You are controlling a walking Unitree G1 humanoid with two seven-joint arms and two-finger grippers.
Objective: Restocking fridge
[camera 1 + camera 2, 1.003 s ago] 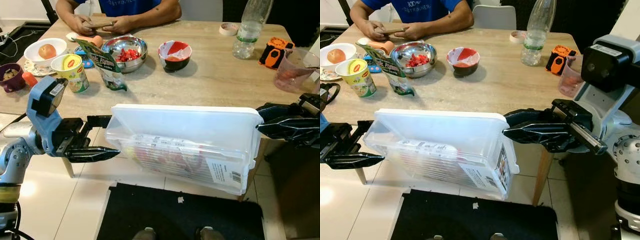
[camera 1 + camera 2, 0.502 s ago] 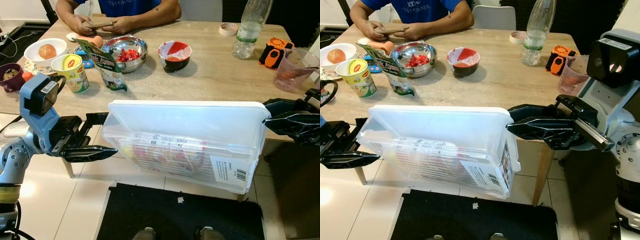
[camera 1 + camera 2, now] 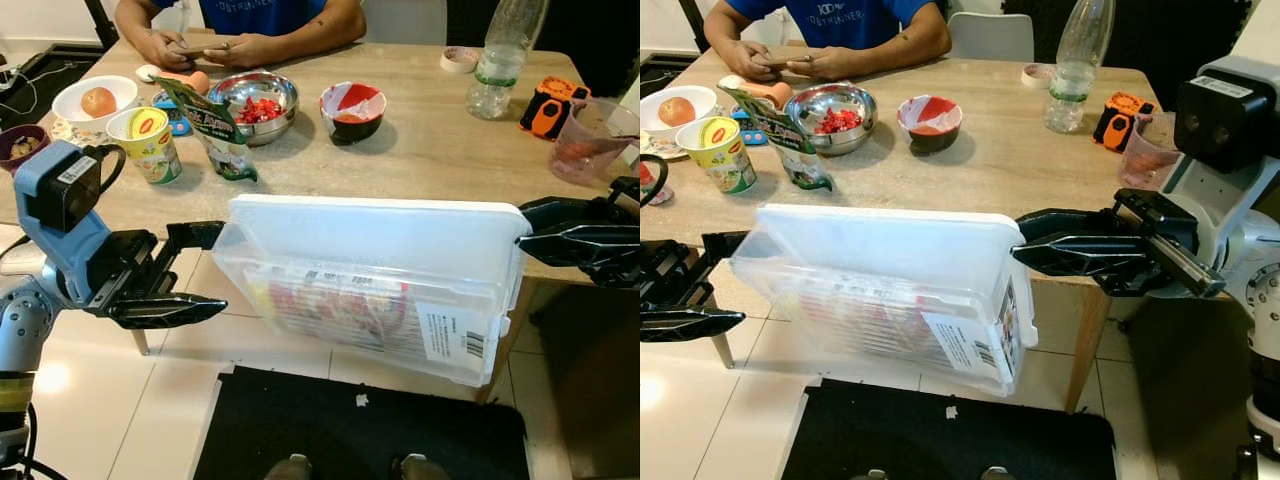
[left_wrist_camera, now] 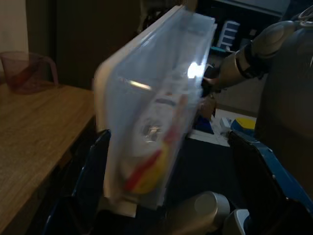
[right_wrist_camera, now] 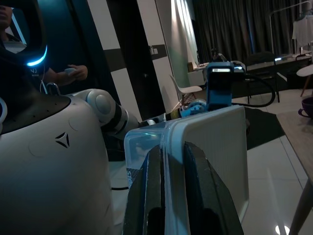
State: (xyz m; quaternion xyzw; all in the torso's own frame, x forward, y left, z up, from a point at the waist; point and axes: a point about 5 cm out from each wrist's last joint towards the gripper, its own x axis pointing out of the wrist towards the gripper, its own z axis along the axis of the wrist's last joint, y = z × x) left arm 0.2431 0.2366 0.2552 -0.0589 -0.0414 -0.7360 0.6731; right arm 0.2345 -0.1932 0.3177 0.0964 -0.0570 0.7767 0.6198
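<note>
Clear plastic box (image 3: 370, 285) with a white lid, red-and-yellow packs inside, white barcode label (image 3: 452, 338) on its end; black fingers on the left gripper (image 3: 178, 271) and right gripper (image 3: 1065, 250); light wood-grain table (image 3: 420, 150); red-and-white bowl (image 3: 352, 105); shiny steel bowl (image 3: 252, 95) of red bits; yellow cup (image 3: 146, 143); orange-and-black tool (image 3: 548, 106); blue shirt on the person (image 3: 260, 12)

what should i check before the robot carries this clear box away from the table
1. Right gripper clamped on the clear box rim: ok, fingers straddle its edge in the right wrist view.
2. Left gripper holding the other end: cannot tell, its jaws look spread around the box end.
3. Lid seated: ok.
4. Box level: not ok, tilted toward the robot.
5. Box clear of the table edge: ok.
6. Person's hands away from the box: ok.
</note>
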